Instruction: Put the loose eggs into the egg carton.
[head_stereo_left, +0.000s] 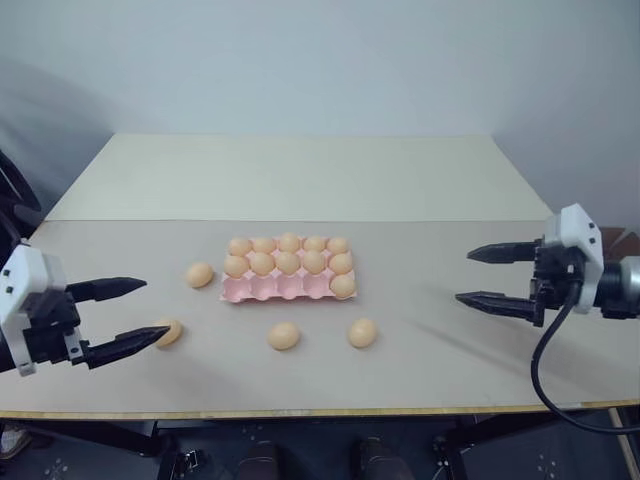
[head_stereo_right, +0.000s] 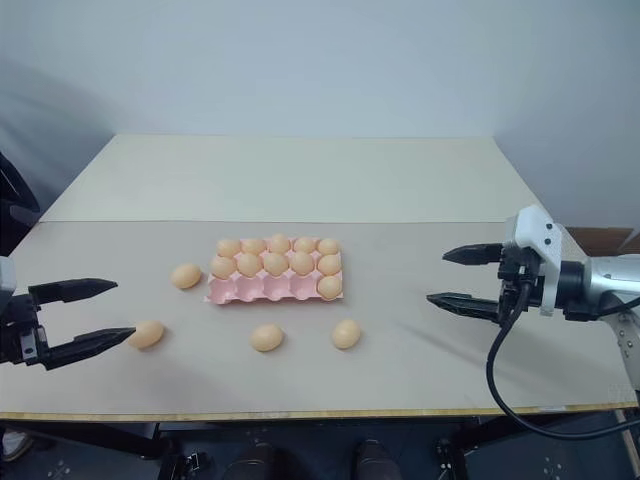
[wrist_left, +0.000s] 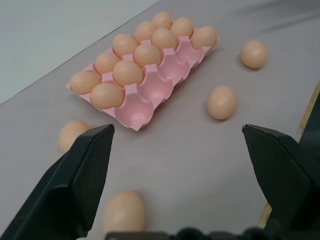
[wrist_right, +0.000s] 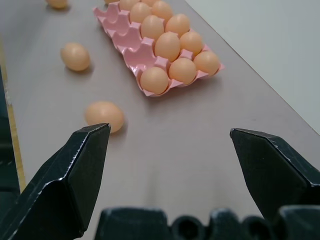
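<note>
Head views: the carton (head_stereo_left: 290, 290) sits mid-tabletop (head_stereo_left: 300, 180), eleven cups filled, four near-row cups empty. Four eggs (head_stereo_left: 283, 336) lie loose around it, so most is done. Plain grey wall behind.

Left wrist: left pincer (wrist_left: 175, 150) gapes, empty, an egg just beneath.

Right wrist: right pincer (wrist_right: 170, 145) likewise wide, empty.

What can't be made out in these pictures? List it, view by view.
- Head views: the smooth orange-tan egg nearest the left tool is partly covered by its lower black finger; contact cannot be judged.
- Head views: the floors of the empty front cups in the flat pale pink moulded egg carton are too small to see.
- Right wrist view: the carton's far end is cut off by the picture's edge.
</note>
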